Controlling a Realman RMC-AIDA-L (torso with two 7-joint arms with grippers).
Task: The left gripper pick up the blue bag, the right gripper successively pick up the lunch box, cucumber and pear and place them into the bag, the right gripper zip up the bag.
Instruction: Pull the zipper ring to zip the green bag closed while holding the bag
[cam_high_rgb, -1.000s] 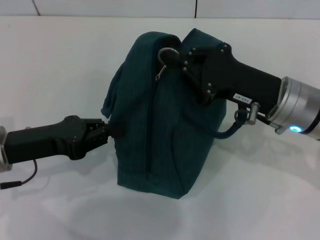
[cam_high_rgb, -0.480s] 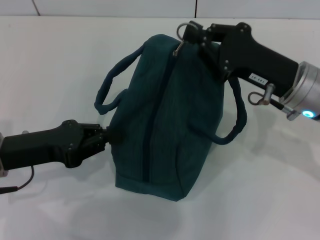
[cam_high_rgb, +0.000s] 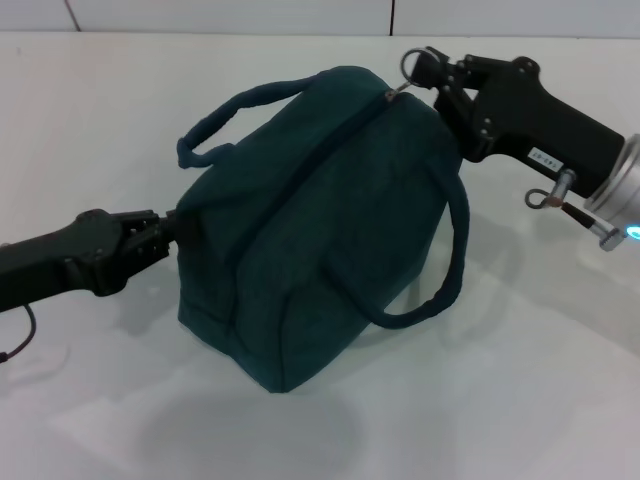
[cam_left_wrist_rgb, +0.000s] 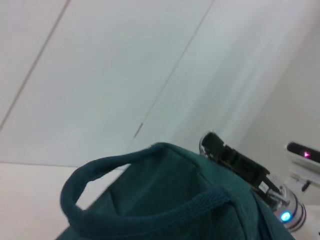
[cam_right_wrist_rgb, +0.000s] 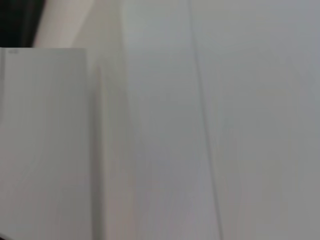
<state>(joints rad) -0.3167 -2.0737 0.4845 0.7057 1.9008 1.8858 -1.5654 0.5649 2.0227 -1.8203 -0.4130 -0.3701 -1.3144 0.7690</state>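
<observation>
Gripping the blue bag (cam_high_rgb: 310, 220) at its left edge, left tool (cam_high_rgb: 168, 232), right tool (cam_high_rgb: 432, 72) clamping zip-pull ring (cam_high_rgb: 413, 68), open table (cam_high_rgb: 540, 380) around.

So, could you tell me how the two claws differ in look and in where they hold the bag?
The left claw is all black and grips the blue bag low at its end; the right claw has a silver-white wrist with a blue light and grips the zip-pull ring on top. Both are shut.
</observation>
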